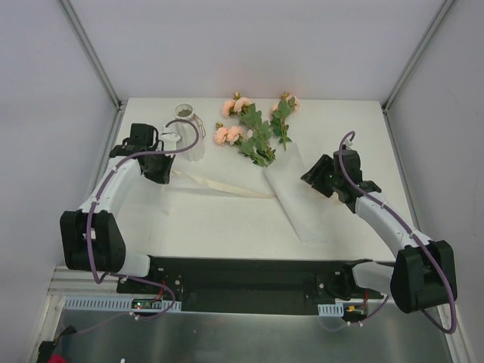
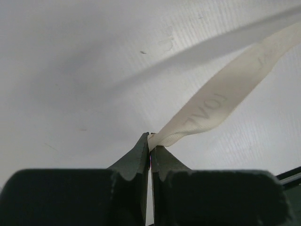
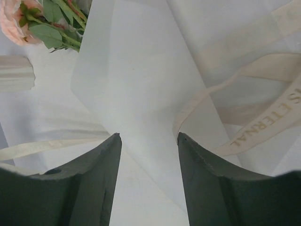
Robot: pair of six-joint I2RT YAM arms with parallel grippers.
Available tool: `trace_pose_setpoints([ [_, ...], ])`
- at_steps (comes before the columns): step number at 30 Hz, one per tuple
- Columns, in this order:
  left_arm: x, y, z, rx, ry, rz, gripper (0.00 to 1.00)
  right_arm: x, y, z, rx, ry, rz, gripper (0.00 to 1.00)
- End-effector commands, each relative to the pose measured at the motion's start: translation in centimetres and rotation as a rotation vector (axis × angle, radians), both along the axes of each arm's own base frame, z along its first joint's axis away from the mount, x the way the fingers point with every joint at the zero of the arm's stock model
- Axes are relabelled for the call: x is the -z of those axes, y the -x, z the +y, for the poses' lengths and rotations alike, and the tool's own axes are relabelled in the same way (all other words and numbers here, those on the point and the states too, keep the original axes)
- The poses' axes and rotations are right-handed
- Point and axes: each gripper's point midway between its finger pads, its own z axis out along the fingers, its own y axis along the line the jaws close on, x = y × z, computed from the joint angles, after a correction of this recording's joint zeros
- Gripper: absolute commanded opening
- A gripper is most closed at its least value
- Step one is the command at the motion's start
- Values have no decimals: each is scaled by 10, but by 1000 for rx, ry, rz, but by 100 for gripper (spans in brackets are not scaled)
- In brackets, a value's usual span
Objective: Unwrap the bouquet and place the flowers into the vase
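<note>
Ribbon in grip close to the vase (image 1: pixel 189 127): tipping risk.
Left gripper (image 2: pixel 149 141) is clamped on the cream ribbon (image 2: pixel 221 101) just beside the vase. Right gripper (image 3: pixel 148 139) has its fingers apart over the white wrapping sheet (image 3: pixel 136 94), holding nothing. The flowers (image 1: pixel 253 128) lie on the vase's right-arm side. A sideways tug may topple the vase.

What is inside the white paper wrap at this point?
The flowers enter the far end of the paper wrap by their stems; blooms and leaves stick out. How far the stems reach inside is covered by the paper.
</note>
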Motion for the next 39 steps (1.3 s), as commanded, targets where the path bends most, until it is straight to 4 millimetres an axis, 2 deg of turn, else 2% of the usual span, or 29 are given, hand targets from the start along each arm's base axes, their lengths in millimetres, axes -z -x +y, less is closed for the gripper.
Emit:
trace_pose_setpoints([
  [1,-21,-13,36,-135,-50,-56,0,-30,-9,-24,19,111,-73,53],
  [4,-25,-16,62,-201,-71,-68,0,-37,-8,-51,37,258,-71,54],
  [5,-25,-16,65,-206,-69,-66,0,-45,-6,-47,9,284,-85,56],
  [6,-23,-16,69,-212,-71,-62,0,-49,-3,-50,7,341,-97,59],
  [7,-22,-15,71,-209,-74,-59,0,-46,7,-50,-32,409,-76,67],
  [8,-18,-12,70,-201,-70,-49,8,-46,17,-34,-96,444,-80,69],
  [10,-14,-8,63,-185,-36,-30,37,-37,35,-26,-151,489,-48,72],
  [11,-14,-7,60,-179,-21,-30,80,-31,46,-15,-191,491,-33,72],
  [12,-15,-6,56,-174,1,-28,97,-19,55,-17,-200,512,4,73],
  [15,-20,-1,47,-151,41,-30,99,10,72,-27,-177,532,86,74],
  [20,-42,13,22,-47,152,-54,99,19,66,-32,-153,574,128,74],
  [22,-49,22,11,1,198,-51,99,22,62,-29,-165,561,147,74],
  [24,-56,27,7,15,215,-63,99,34,62,-24,-184,538,194,74],
  [29,-71,28,5,23,222,-107,99,64,61,-12,-214,463,256,74],
  [32,-78,28,4,27,222,-129,99,67,61,3,-249,380,242,74],
  [39,-77,30,-1,32,243,-119,99,39,59,68,-390,158,127,69],
])
